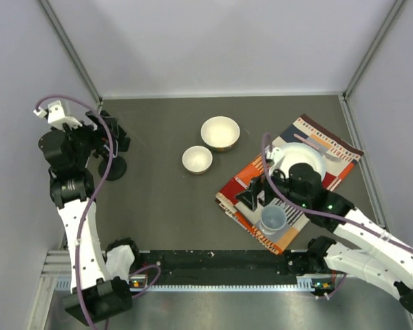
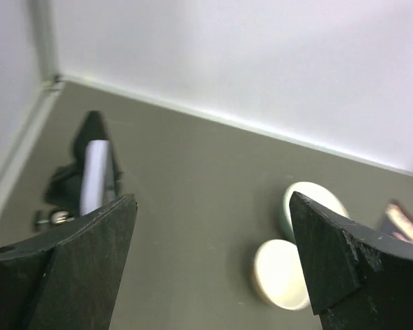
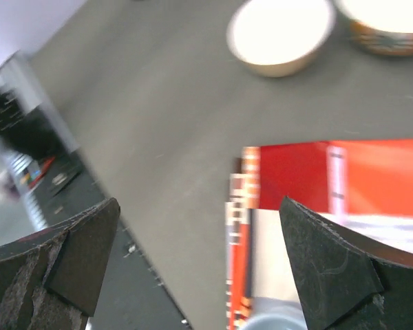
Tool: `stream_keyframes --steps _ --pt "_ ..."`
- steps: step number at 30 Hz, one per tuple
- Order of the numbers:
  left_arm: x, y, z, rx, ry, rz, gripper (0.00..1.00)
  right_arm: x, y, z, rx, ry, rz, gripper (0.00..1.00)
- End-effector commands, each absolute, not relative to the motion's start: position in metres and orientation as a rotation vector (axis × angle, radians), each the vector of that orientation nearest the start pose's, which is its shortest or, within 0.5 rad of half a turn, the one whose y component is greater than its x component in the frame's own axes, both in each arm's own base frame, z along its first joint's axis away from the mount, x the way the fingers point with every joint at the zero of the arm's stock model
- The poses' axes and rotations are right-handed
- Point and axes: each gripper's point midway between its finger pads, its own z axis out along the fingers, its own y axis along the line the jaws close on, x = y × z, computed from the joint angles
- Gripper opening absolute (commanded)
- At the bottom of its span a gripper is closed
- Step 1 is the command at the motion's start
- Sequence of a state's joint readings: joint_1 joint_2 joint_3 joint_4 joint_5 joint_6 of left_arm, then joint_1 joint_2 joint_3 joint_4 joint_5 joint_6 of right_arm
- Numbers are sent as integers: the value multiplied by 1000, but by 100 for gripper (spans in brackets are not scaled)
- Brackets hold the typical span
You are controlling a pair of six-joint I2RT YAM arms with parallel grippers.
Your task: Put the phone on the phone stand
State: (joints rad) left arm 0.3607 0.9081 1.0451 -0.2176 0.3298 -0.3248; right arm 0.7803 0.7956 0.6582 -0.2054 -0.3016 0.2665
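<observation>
The phone (image 2: 94,170) is a dark slab with a pale face. It stands upright and tilted on the black phone stand (image 2: 60,192) at the far left of the table. In the top view only the stand's round base (image 1: 115,167) shows, and the phone is hidden under my left arm. My left gripper (image 2: 212,206) is open and empty, a little to the right of the phone and apart from it; it also shows in the top view (image 1: 115,139). My right gripper (image 1: 252,194) is open and empty over the left edge of a patterned cloth (image 3: 296,179).
Two cream bowls (image 1: 220,132) (image 1: 197,159) sit mid-table. The red patterned cloth (image 1: 330,148) at the right carries a white bowl (image 1: 299,157) and a clear cup (image 1: 273,218). A black rail (image 1: 220,260) runs along the near edge. Walls close three sides.
</observation>
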Motion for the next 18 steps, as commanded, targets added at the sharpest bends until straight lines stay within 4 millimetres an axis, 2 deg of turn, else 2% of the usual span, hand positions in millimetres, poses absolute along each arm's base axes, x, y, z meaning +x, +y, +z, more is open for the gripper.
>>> stream_keyframes --steps 1,2,4,5,6,8,9,10,11,13,14,18 --pt "311 -15 398 -159 1542 -636 94 221 173 255 -275 1855 514 99" --pt "312 -23 404 -136 1534 -679 93 230 149 262 -158 1836 402 99" --pt "310 -49 412 -61 1536 -755 93 227 117 279 -48 1787 315 99" --pt "310 -58 422 -30 1525 -757 93 227 98 288 12 1750 247 99" --pt "305 -88 422 52 1547 -795 93 221 81 306 66 1688 243 99" --pt "302 -118 436 136 1528 -822 94 211 55 329 134 1607 206 99" --pt "289 -152 441 239 1520 -898 94 200 40 345 175 1543 225 99" --pt "284 -166 444 283 1519 -934 95 195 30 358 207 1496 235 99" --pt "272 -187 458 356 1495 -989 97 190 19 368 227 1460 218 99" --pt "259 -202 472 430 1464 -1017 98 174 1 398 262 1364 255 99" --pt "246 -208 490 472 1413 -1031 98 167 -9 417 301 1310 278 99" --pt "211 -201 534 533 1272 -1015 98 158 -21 455 264 1232 237 99"
